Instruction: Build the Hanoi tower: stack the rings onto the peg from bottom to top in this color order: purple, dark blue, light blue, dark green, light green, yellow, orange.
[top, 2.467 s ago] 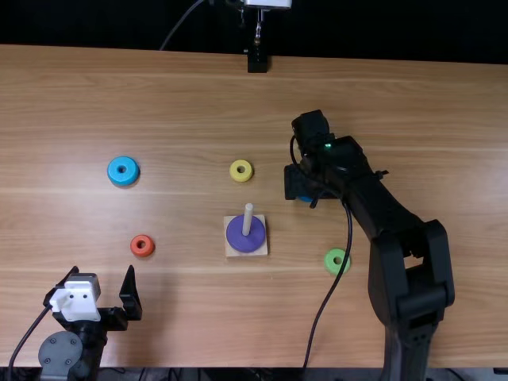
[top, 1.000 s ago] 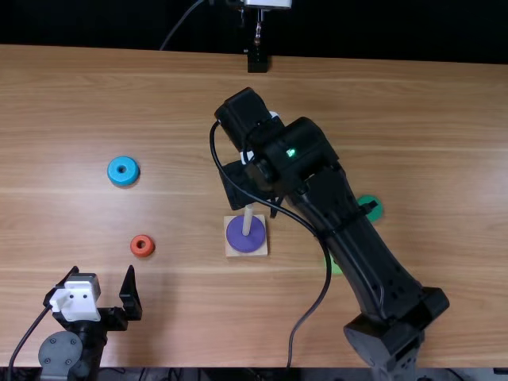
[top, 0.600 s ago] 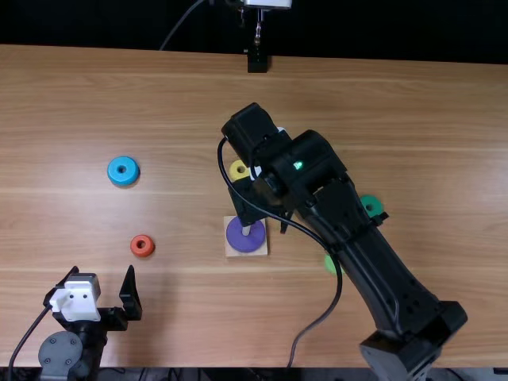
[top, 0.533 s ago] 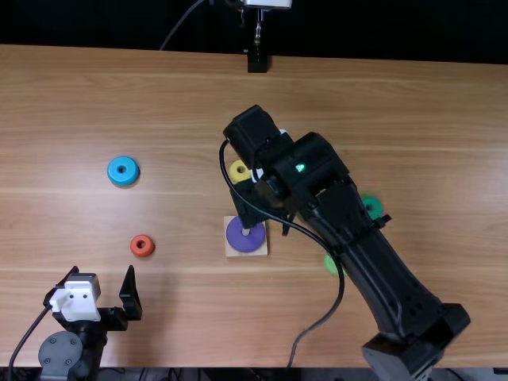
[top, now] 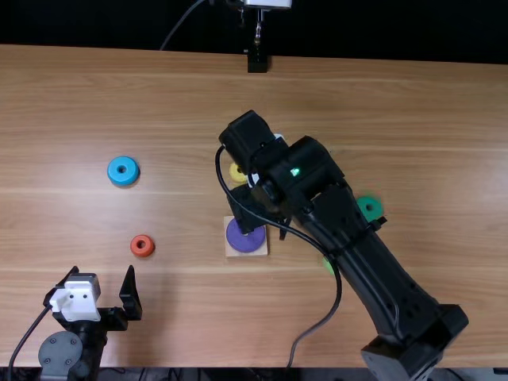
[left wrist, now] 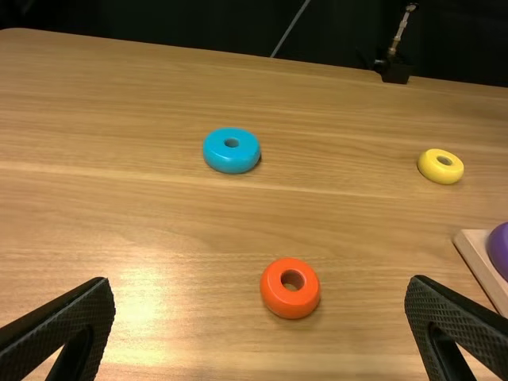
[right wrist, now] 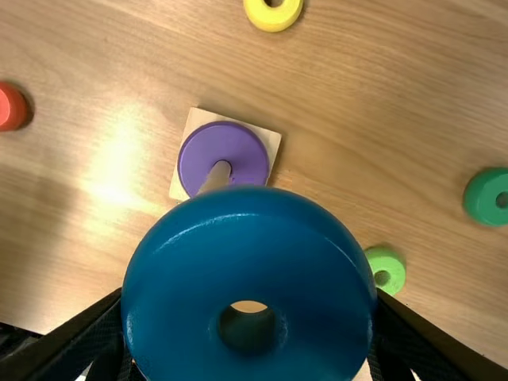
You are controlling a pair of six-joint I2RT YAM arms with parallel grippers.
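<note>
So it's a light brown wooden table [top: 79,103] with a black backdrop [top: 95,24] past its far edge, plus a small dark fixture [top: 257,62] at that edge.

The dark blue ring [right wrist: 246,262] is pinched between the jaws of the right gripper [top: 252,208]. In the right wrist view it's over the near part of the scene and hides the upper end of the peg [right wrist: 216,173], so I can't tell if they touch. The purple ring [top: 242,239] is on that peg, lying on the square wooden base [top: 231,252], just on the near side of those jaws from up top.

The yellow ring [top: 235,175] is a bit beyond the same jaws, partly covered by the right arm [top: 381,274]. The dark green ring [top: 363,205] is well off to their right, and the light green ring [right wrist: 397,266] is nearer and to their right, mostly under the arm in the top view. A black cable [top: 317,324] loops down alongside that arm too.

The left gripper [top: 103,274] has its jaws spread wide with nothing between them. The orange ring [top: 136,246] is just beyond those jaws, toward their right side, and the light blue ring [top: 113,171] is farther out past them, flat on the table.
</note>
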